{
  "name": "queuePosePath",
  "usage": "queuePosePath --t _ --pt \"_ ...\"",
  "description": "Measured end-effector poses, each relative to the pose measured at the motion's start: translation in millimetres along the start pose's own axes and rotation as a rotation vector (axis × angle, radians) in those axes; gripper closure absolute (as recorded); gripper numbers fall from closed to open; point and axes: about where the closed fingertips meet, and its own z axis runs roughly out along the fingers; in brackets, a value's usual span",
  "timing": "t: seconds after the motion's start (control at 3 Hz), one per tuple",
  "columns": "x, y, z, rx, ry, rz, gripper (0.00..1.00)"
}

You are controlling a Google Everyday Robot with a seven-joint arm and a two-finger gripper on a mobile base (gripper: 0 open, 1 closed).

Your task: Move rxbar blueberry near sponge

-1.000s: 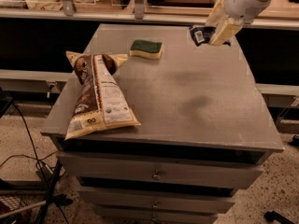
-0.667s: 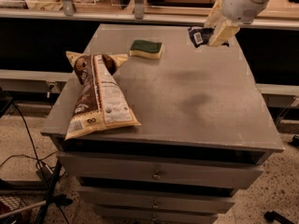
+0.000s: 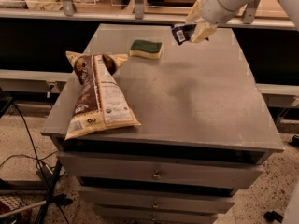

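Observation:
The rxbar blueberry (image 3: 181, 33), a small dark navy bar with a white patch, is held in my gripper (image 3: 195, 26) above the far part of the grey table (image 3: 187, 97). The gripper's cream fingers (image 3: 202, 30) are shut on the bar, which sticks out to the left. The sponge (image 3: 146, 48), green on top with a yellow body, lies on the table at the far middle, a short way left of and below the bar. The white arm comes in from the upper right.
A large brown-and-white snack bag (image 3: 97, 94) lies on the table's left side. Drawers (image 3: 156, 174) sit below the table front. Shelving with items runs along the back. Cables and a stand are on the floor at the left.
The gripper with the bar has moved left and slightly up, closer to the sponge. The sponge and bag have not moved.

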Motion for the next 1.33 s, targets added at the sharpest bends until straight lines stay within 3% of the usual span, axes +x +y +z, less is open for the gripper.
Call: queuePosePath --t 0.33,0.67,1.0,1.33 --pt "-22.0 -22.0 21.4 0.059 -0.049 -0.064 0.84" --pt "-44.2 -30.3 41.0 0.078 -0.108 -0.11 0.61" --pt "-62.2 -17.4 64.4 0.035 -0.156 -0.14 0.37" --pt "-61.8 17.1 91.5 -0.06 -0.166 -0.135 0.06"
